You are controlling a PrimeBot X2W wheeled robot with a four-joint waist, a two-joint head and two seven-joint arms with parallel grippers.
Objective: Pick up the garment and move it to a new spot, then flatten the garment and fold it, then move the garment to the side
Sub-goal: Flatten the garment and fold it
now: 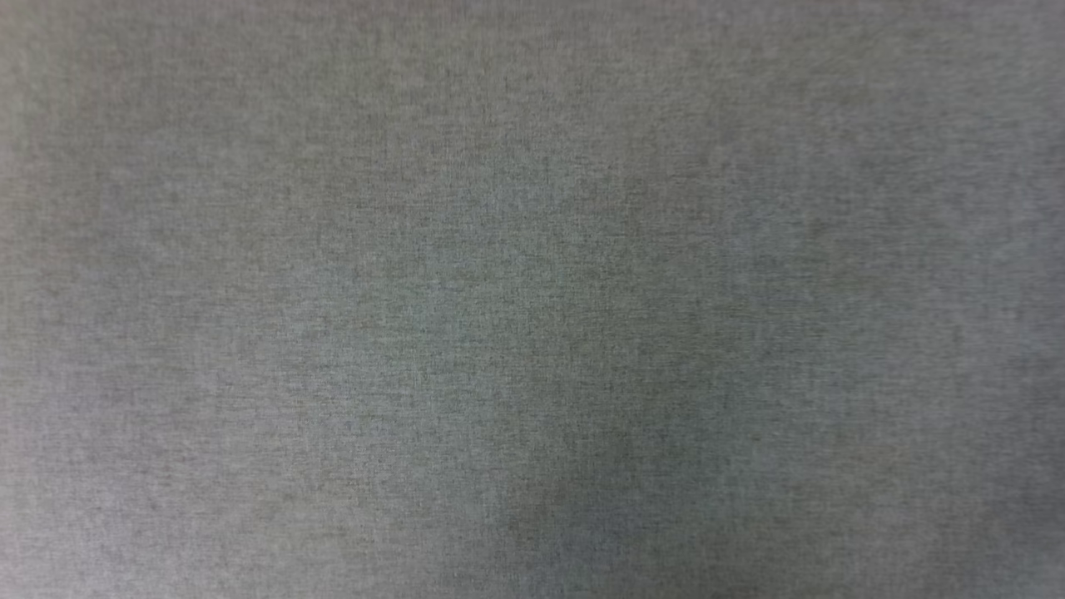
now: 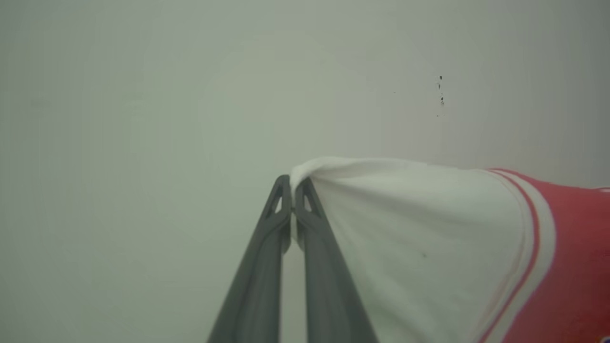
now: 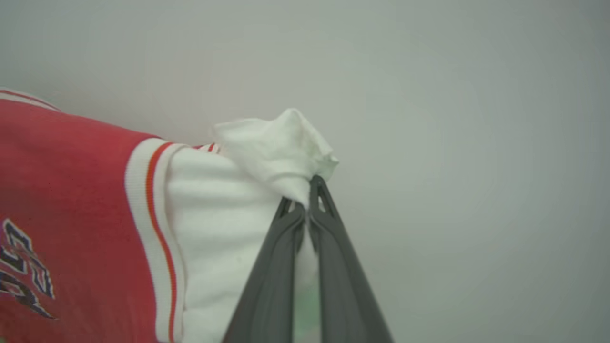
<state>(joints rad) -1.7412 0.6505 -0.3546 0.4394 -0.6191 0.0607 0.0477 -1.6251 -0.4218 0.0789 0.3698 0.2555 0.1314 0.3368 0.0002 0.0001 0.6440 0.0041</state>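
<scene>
The garment (image 2: 476,247) is strung between the two grippers. In the left wrist view, the edge of one sleeve (image 2: 405,224) is pinched at the tips of the left gripper (image 2: 291,183), whose fingers (image 2: 259,276) are pressed together. That sleeve fans out to the view's right, with the garment's body beyond it at the right edge. In the right wrist view, the other sleeve (image 3: 228,205) is bunched at the tips of the right gripper (image 3: 305,193), likewise closed. This sleeve lies left of the fingers, the body farther left, and the chest lettering (image 3: 24,271) is at the lower left edge.
</scene>
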